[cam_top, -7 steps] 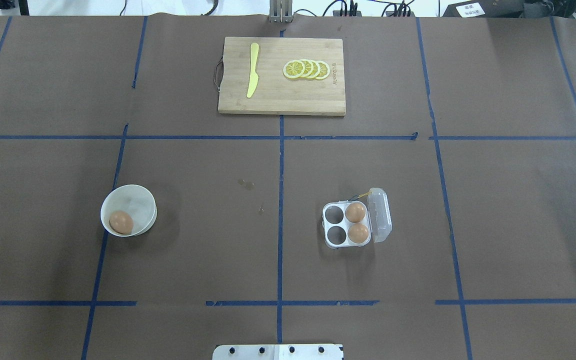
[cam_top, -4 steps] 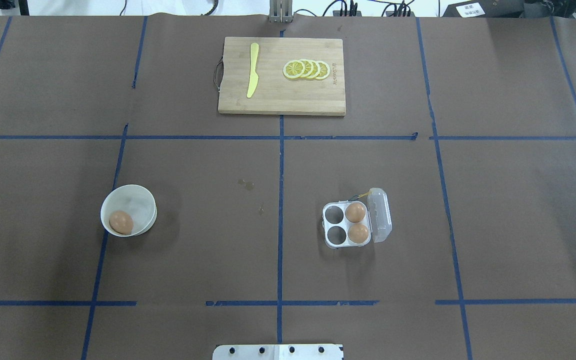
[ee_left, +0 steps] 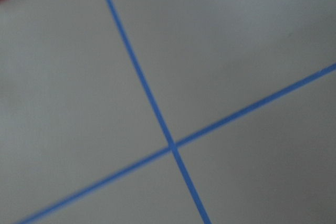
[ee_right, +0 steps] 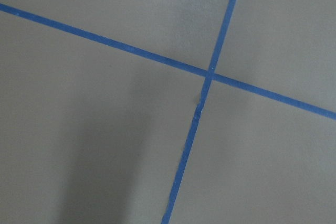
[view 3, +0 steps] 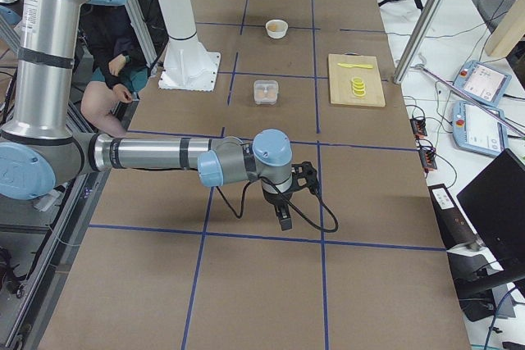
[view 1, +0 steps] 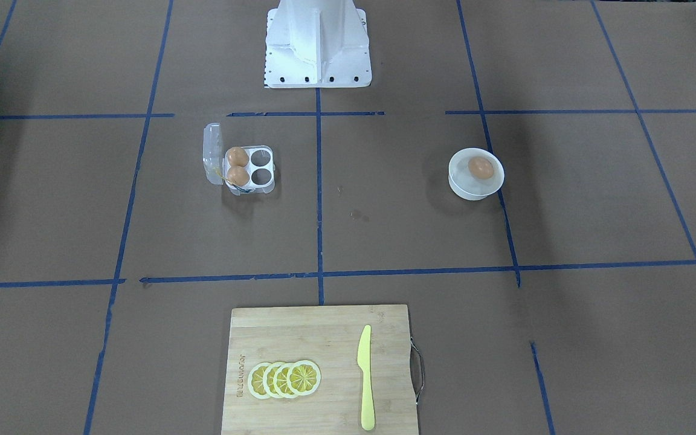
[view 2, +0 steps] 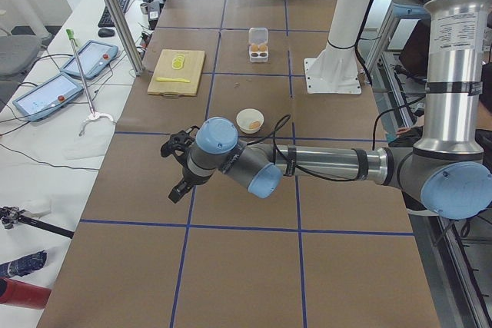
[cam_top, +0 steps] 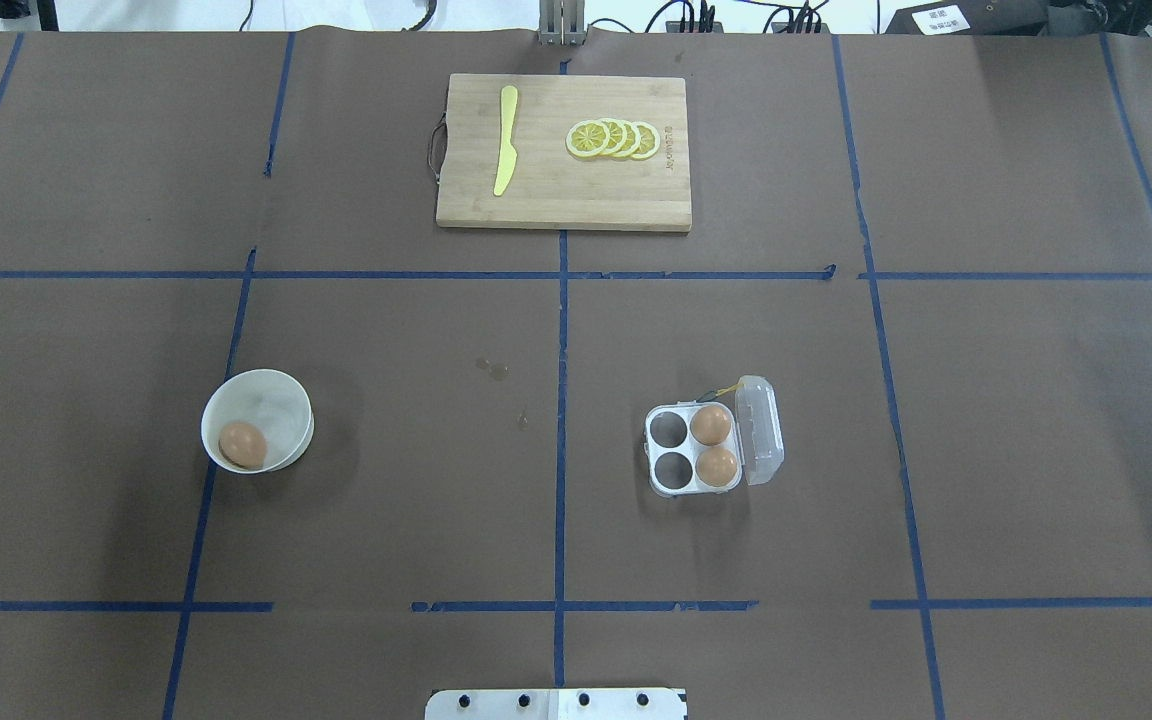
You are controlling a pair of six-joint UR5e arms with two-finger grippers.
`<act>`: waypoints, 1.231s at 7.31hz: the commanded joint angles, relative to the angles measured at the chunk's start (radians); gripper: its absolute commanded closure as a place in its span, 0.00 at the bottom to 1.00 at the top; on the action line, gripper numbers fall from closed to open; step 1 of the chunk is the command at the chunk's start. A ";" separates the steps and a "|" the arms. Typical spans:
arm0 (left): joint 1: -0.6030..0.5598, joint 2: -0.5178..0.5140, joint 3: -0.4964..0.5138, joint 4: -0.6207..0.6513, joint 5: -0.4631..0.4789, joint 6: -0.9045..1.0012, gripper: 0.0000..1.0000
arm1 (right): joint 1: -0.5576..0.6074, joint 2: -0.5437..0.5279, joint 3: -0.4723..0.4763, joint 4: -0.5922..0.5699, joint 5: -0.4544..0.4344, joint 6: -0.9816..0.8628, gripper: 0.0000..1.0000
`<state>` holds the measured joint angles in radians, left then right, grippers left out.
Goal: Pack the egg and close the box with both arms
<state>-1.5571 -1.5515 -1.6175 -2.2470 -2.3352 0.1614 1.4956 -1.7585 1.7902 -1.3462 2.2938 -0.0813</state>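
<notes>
One orange-brown egg (cam_top: 242, 444) lies in a round white bowl (cam_top: 276, 400) on the table's left half; it also shows in the front-facing view (view 1: 480, 167). The clear egg box (cam_top: 693, 447) stands right of centre with its lid (cam_top: 762, 430) open. Two eggs (cam_top: 710, 425) fill the cups beside the lid, and the other two cups are empty. The left gripper (view 2: 178, 188) shows only in the exterior left view and hangs over bare table, far from the bowl (view 2: 250, 120). The right gripper (view 3: 283, 217) shows only in the exterior right view, far from the box (view 3: 266, 92). I cannot tell whether either gripper is open.
A wooden cutting board (cam_top: 564, 190) with a yellow knife (cam_top: 506, 140) and lemon slices (cam_top: 614, 139) lies at the table's far middle. The white pedestal base (view 1: 318, 42) stands at the robot's edge. Both wrist views show only brown paper and blue tape lines, save for a bit of white and red in the left one's top-left corner.
</notes>
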 commanded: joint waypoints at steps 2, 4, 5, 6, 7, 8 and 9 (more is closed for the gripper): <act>0.015 -0.058 0.044 -0.146 -0.093 -0.083 0.00 | -0.015 0.017 -0.002 0.022 0.009 0.002 0.00; 0.209 -0.050 0.021 -0.296 -0.107 -0.295 0.00 | -0.017 0.017 -0.003 0.022 0.015 0.003 0.00; 0.274 -0.056 -0.016 -0.292 -0.096 -0.470 0.00 | -0.017 0.017 -0.003 0.022 0.015 0.003 0.00; 0.346 -0.050 -0.072 -0.292 -0.025 -0.605 0.00 | -0.017 0.017 -0.003 0.022 0.015 0.003 0.00; 0.441 -0.047 -0.112 -0.283 0.085 -0.655 0.00 | -0.017 0.017 -0.006 0.022 0.013 0.002 0.00; 0.506 -0.048 -0.116 -0.281 0.115 -0.727 0.00 | -0.017 0.017 -0.006 0.022 0.013 0.003 0.00; 0.575 -0.047 -0.151 -0.278 0.152 -0.850 0.00 | -0.017 0.017 -0.006 0.022 0.013 0.003 0.00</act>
<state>-1.0697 -1.5996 -1.7337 -2.5286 -2.2356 -0.5595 1.4787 -1.7410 1.7845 -1.3238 2.3073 -0.0786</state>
